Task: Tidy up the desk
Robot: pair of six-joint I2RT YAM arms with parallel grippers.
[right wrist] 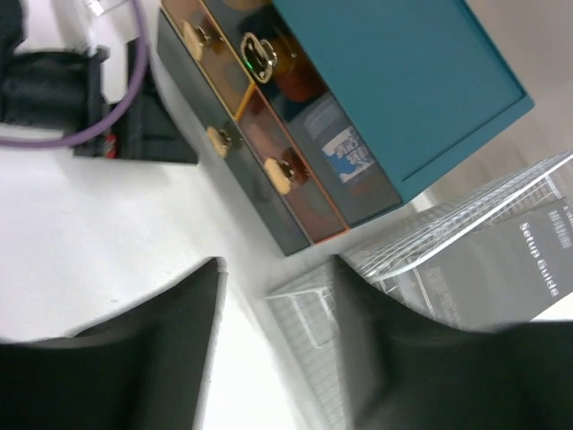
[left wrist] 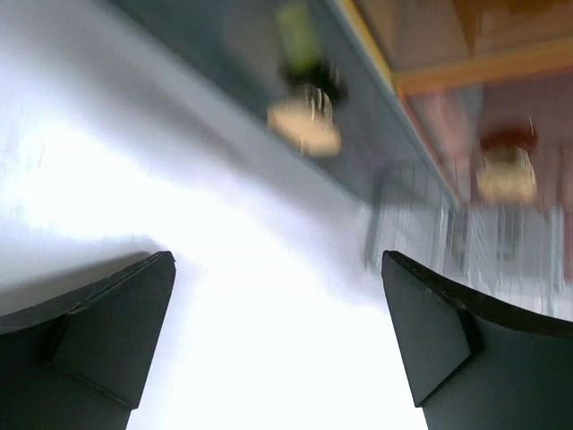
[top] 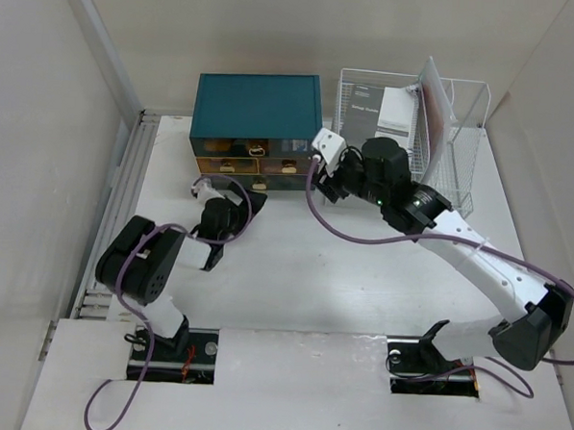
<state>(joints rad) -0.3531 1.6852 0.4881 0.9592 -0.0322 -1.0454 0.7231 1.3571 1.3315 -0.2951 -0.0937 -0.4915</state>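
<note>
The worktop (top: 294, 273) is spreading beneath everything, and no loose item is being seen on it, so the tidying is being judged nearly finished. The left tool (left wrist: 277, 258) is being held wide apart with nothing gripped, near the one teal box (top: 257, 103), whose drawers (top: 224, 162), four knobs (right wrist: 282, 175) counted, are appearing shut. The right tool (right wrist: 277, 269) is being held partly apart, empty, between that box and the one rack (top: 460, 137), where one guide (top: 379, 109) is standing.
</note>
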